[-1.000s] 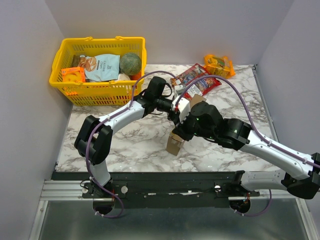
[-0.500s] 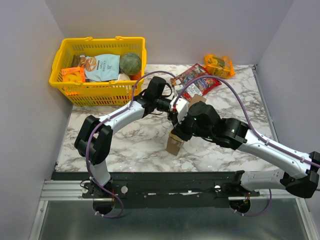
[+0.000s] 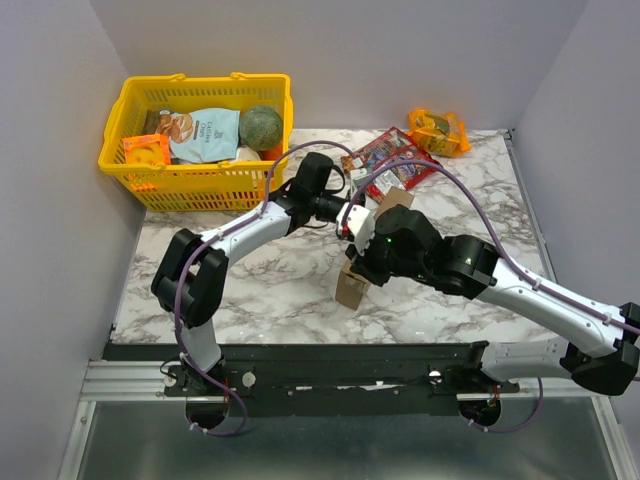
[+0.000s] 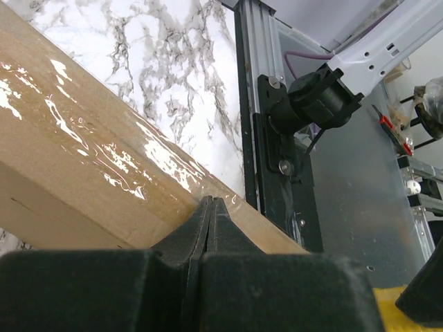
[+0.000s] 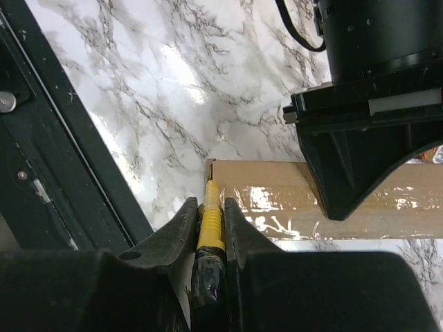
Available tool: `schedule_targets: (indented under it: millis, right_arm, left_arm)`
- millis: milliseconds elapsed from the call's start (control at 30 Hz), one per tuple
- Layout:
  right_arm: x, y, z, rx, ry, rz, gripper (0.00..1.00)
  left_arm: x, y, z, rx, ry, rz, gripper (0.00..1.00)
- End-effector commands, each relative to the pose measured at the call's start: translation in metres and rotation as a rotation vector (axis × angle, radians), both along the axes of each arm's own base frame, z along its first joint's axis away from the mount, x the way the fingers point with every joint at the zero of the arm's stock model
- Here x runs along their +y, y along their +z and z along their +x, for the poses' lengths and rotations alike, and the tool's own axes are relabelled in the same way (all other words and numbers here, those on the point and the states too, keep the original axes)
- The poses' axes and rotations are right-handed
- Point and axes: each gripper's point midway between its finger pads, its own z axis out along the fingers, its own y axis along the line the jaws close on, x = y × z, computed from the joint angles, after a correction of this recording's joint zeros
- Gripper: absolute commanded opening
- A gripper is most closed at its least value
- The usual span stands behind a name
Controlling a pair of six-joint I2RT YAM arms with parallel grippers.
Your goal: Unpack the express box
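Right wrist view: your right gripper (image 5: pixel 210 205) pinches a slim yellow-handled tool (image 5: pixel 210 220), its thin tip at a corner of the express box (image 5: pixel 256 176). The box is matte brown cardboard with glossy clear tape, mid-way over the marble table (image 3: pixel 250 290). The left gripper (image 4: pixel 211 207) is pressed together at the box edge.

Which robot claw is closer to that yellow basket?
Left. The left gripper is beside the express box, toward the yellow basket; the right gripper, holding a yellow-handled tool at the box, sits farther off, nearer the table front.
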Motion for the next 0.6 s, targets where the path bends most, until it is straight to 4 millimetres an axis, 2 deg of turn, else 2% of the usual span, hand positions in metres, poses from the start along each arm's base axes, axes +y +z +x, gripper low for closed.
schedule_targets:
  millis: [0, 233, 433, 567]
  right_arm:
    - [-0.022, 0.008, -0.005, -0.018, 0.001, -0.068, 0.01]
    - [-0.039, 0.001, -0.019, 0.031, 0.036, -0.152, 0.0]
    - [-0.049, -0.008, -0.023, 0.046, 0.042, -0.2, 0.0]
    - [-0.051, -0.006, -0.023, 0.041, 0.04, -0.206, 0.0]
  left_arm:
    - [0.019, -0.104, 0.005, 0.113, 0.119, 0.285, 0.01]
    - [0.018, -0.107, 0.009, 0.105, 0.117, 0.296, 0.0]
    - [0.019, -0.111, 0.008, 0.112, 0.112, 0.304, 0.0]
    - [0.019, -0.112, 0.008, 0.111, 0.11, 0.306, 0.0]
